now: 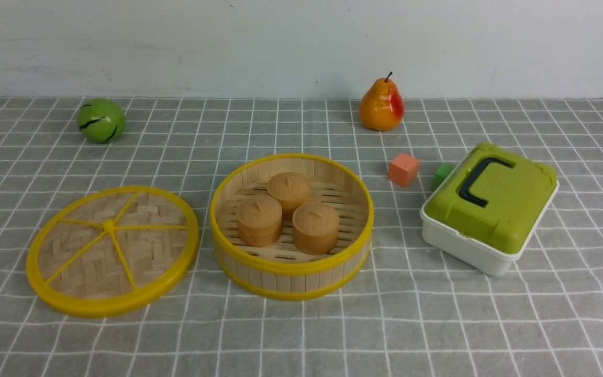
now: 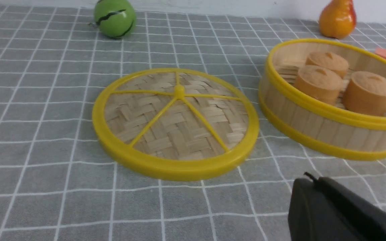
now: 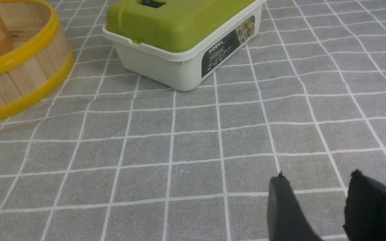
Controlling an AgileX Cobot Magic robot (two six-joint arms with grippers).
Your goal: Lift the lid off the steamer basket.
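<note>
Since the lid (image 1: 155,251) lies flat on the surface (image 1: 280,340), ahead of my left hand (image 2: 313,179) and just beside the steamer basket (image 1: 291,283) with a small gap, I'd call the removal done. Basket is open-topped, farther to the right of that hand, three small brown tubs (image 1: 315,220) sitting inside.

Left hand: fingers together, nothing between them, clear of the lid. Right hand (image 3: 318,173): fingers apart, nothing gripped; basket is ahead and off to its left, green-topped box (image 3: 186,70) ahead of it.

Handling, my read: lid should be light, woven middle a bit springy, yellow rim (image 2: 179,170) stiffer. Rim plastic may be slick, so a shallow pinch could slide. If it needs a regrab, centre knob (image 2: 179,91) is the balanced spot, but it's small: open the left hand, come straight down, close gently. Rim pinch is sturdier but the far side would sag and tip. Wouldn't press on the weave or pull by a spoke, either could flex or crack.

Next: no contact needed, just keep both hands back. Main risk is a stray sweep nudging the lid into the basket wall.
</note>
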